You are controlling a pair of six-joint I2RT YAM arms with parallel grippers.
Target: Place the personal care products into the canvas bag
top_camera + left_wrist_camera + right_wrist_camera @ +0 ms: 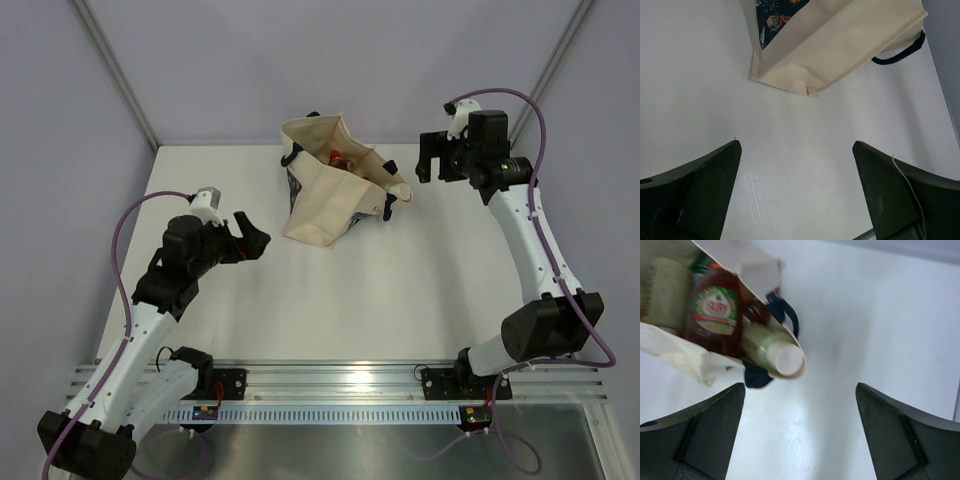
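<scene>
The canvas bag [330, 195] lies slumped on its side at the back middle of the table, mouth toward the right arm. Inside its mouth I see a dark-red labelled bottle [715, 310], a pale sage-green cylinder [772, 351] poking out at the rim, and another pale bottle [662, 292]. A navy handle [787, 315] hangs by the opening. The bag's closed bottom corner shows in the left wrist view [835, 45]. My left gripper [250, 240] is open and empty, left of the bag. My right gripper [432, 160] is open and empty, raised to the right of the bag's mouth.
The white table [400, 280] ends at grey walls behind and at the sides. A metal rail [340, 380] with both arm bases runs along the near edge. The bag carries a dark patterned panel [777, 15] on one side.
</scene>
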